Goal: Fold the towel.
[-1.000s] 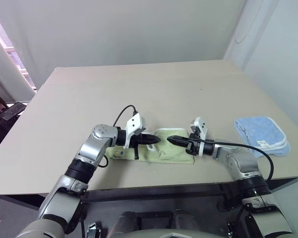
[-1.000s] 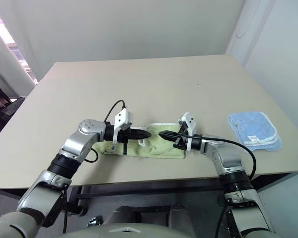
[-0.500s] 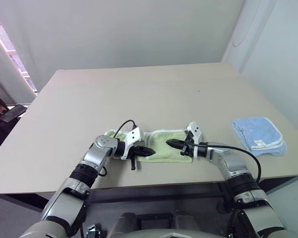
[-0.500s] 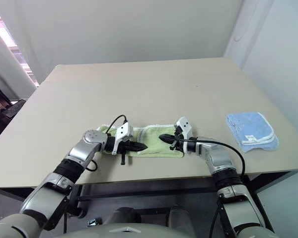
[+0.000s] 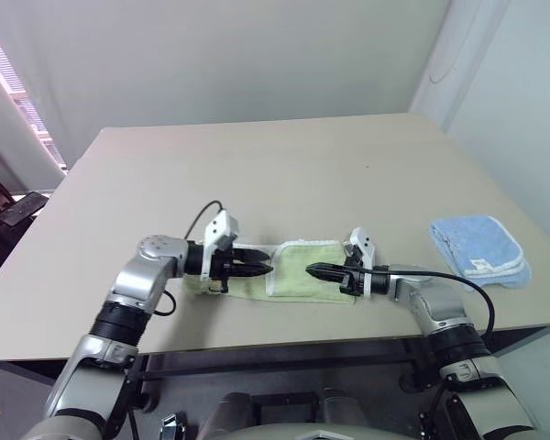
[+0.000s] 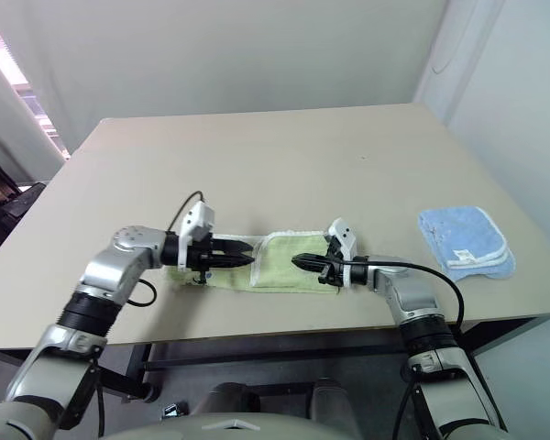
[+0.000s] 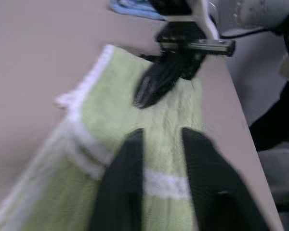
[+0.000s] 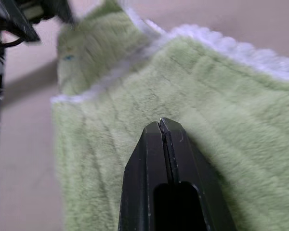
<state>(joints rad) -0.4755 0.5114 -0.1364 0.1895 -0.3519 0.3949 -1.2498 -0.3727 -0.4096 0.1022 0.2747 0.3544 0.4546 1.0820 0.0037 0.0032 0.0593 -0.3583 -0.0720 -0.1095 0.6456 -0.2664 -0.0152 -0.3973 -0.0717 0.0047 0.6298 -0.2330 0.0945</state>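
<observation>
A plain beige table [image 5: 284, 174] stands in a room corner, with pale walls behind it and to the right. At the left edge of the head view there is a window with blinds [image 5: 9, 92] and some dark furniture [image 5: 5, 215] below it. A light blue folded cloth [image 5: 481, 249] lies near the table's right edge, well apart from everything else.

The towel [image 5: 298, 275], light green with white stitched edging, lies flat near the front edge of the table, between the two arms. It is a long strip running left to right, with one white-edged layer folded over near its middle.

The left arm reaches in from the left, its forearm low over the table and pointing to the right. The left gripper [image 5: 254, 269] is over the towel's left part, its two black fingers [image 7: 127, 178] parted with green cloth showing in the gap; nothing is gripped between them.

The right arm comes from the right and points left. The right gripper [image 5: 316, 269] is over the towel's right half, its fingers pressed together to a single point and holding nothing; whether the tip touches the cloth cannot be told
</observation>
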